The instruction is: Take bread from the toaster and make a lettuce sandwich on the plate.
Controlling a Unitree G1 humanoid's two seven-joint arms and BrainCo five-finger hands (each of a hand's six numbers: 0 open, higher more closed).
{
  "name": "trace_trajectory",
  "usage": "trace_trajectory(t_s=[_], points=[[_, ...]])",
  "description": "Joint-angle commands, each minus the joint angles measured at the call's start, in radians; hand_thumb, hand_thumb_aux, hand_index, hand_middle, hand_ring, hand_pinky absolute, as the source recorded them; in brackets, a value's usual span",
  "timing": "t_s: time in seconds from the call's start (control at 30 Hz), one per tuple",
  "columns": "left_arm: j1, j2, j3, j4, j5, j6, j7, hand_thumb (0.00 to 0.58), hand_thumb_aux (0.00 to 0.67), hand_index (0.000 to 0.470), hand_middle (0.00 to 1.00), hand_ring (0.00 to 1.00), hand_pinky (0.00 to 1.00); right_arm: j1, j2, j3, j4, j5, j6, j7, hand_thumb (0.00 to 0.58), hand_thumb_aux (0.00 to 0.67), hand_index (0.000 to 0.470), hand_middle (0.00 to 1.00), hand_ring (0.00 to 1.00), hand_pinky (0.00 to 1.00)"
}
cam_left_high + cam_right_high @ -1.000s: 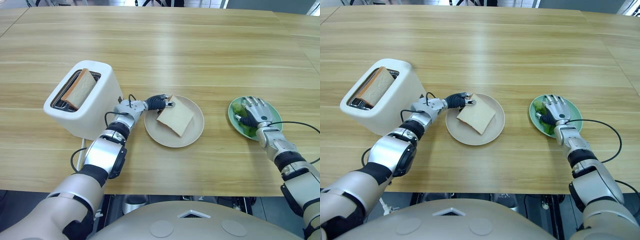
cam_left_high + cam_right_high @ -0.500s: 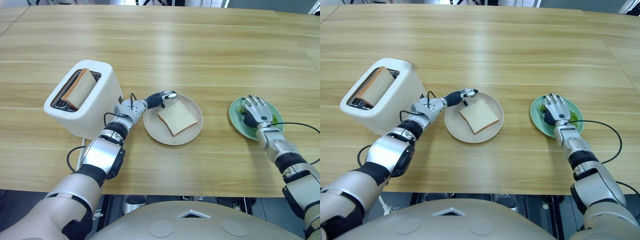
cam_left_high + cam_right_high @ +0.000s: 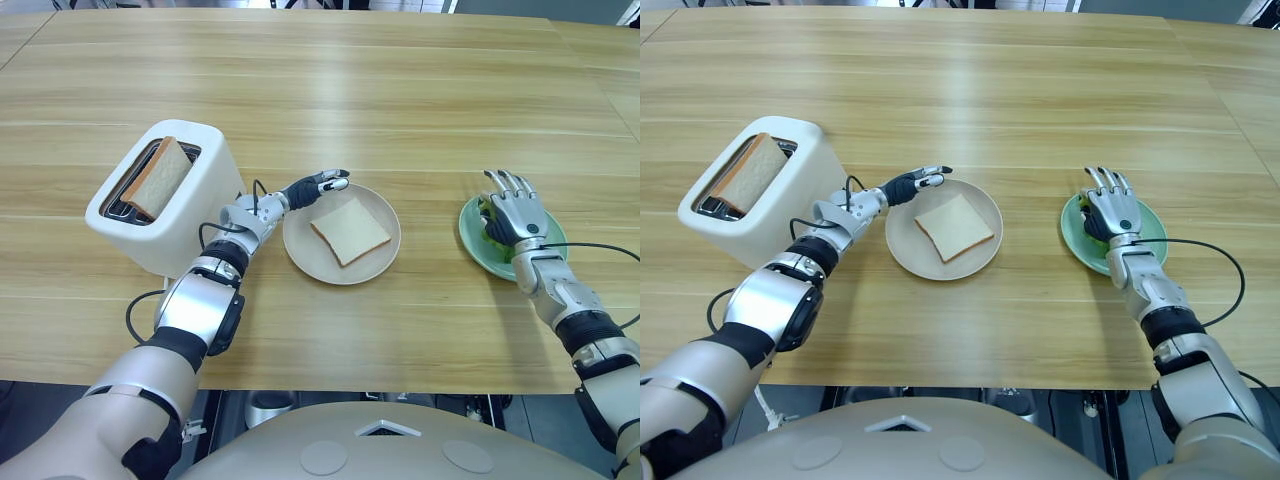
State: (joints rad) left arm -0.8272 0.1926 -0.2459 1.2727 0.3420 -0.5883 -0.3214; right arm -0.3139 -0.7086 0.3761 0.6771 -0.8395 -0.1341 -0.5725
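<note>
1 slice (image 3: 350, 230) flat on plate (image 3: 300, 256), just right of L hand (image 3: 310, 187); its fingers stretched out, holding nothing. 2nd slice (image 3: 158, 178) in toaster (image 3: 190, 225), left of that hand. R hand (image 3: 512, 210) spread over lettuce (image 3: 486, 213) on green dish (image 3: 550, 238), no grip yet. To do: lettuce on, then 2nd slice on top.

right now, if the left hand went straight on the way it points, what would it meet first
Probably nothing: the left hand points past the plate's far rim, behind the bread slice, toward bare table. Height above the rim is unclear.
</note>
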Motion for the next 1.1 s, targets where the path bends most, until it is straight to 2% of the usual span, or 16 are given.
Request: trace_trajectory(t_s=[0.03, 0.3, 0.57, 0.8, 1.1], points=[[0.009, -0.006, 0.010, -0.016, -0.015, -0.011, -0.014, 0.000, 0.000, 0.000, 0.00, 0.00, 0.00, 0.032, -0.018, -0.038, -0.074, 0.022, -0.013, 0.000, 0.580, 0.670, 0.460, 0.00, 0.00, 0.00], [0.023, -0.011, 0.030, -0.035, -0.043, -0.033, -0.034, 0.000, 0.000, 0.000, 0.00, 0.00, 0.00, 0.065, -0.005, -0.069, -0.193, 0.043, -0.066, 0.020, 0.580, 0.670, 0.460, 0.00, 0.00, 0.00], [0.031, 0.009, 0.053, -0.099, -0.075, -0.091, -0.037, 0.000, 0.000, 0.000, 0.00, 0.00, 0.00, 0.027, 0.043, -0.049, -0.245, 0.029, -0.119, 0.058, 0.580, 0.670, 0.460, 0.00, 0.00, 0.00], [0.081, 0.046, 0.089, -0.288, -0.145, -0.132, -0.068, 0.000, 0.000, 0.000, 0.00, 0.00, 0.00, -0.032, 0.118, -0.002, -0.217, -0.001, -0.158, 0.089, 0.580, 0.670, 0.460, 0.00, 0.00, 0.00], [0.137, 0.099, 0.123, -0.457, -0.198, -0.086, -0.084, 0.000, 0.000, 0.000, 0.00, 0.00, 0.00, -0.078, 0.182, 0.060, -0.146, -0.032, -0.214, 0.093, 0.580, 0.670, 0.460, 0.00, 0.00, 0.00]])
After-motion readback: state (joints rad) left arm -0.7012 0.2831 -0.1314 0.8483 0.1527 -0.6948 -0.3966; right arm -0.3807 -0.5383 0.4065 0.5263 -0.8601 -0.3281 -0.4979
